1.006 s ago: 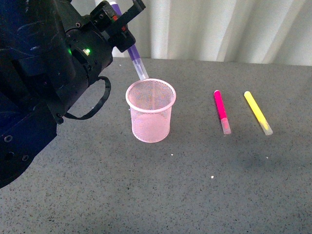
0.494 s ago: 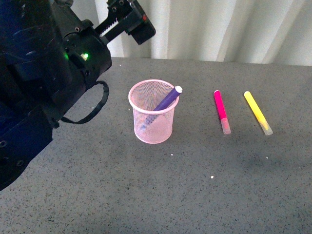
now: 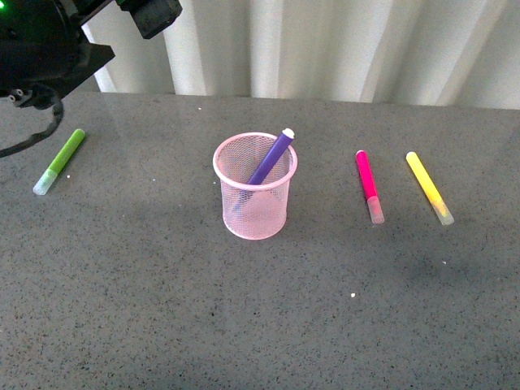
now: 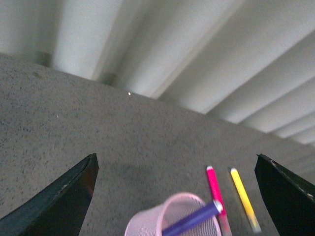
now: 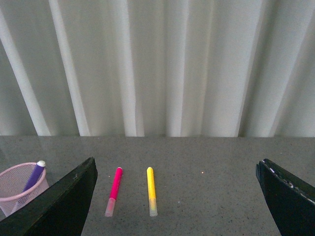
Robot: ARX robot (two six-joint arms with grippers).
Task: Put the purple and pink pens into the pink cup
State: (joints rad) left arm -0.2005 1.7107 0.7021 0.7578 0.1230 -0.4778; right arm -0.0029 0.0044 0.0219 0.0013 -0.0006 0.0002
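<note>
The pink cup (image 3: 254, 185) stands upright mid-table. The purple pen (image 3: 272, 156) leans inside it, its top end over the far right rim. The pink pen (image 3: 369, 185) lies flat on the table to the cup's right, clear cap toward me. My left gripper (image 4: 174, 194) is open and empty, raised above and behind the cup at the far left; its view shows the cup (image 4: 147, 223), purple pen (image 4: 192, 222) and pink pen (image 4: 215, 184). My right gripper (image 5: 174, 201) is open and empty, back from the pink pen (image 5: 113, 191); the cup (image 5: 15, 186) shows at the edge of its view.
A yellow marker (image 3: 429, 187) lies right of the pink pen, roughly parallel to it. A lime-green marker (image 3: 60, 161) lies at the far left. My left arm (image 3: 49, 41) fills the top left corner. White curtains hang behind the grey table (image 3: 260, 309).
My left gripper let the purple pen drop into the cup, where it settled leaning right. The left arm then pulled back up and left, uncovering the green marker.
</note>
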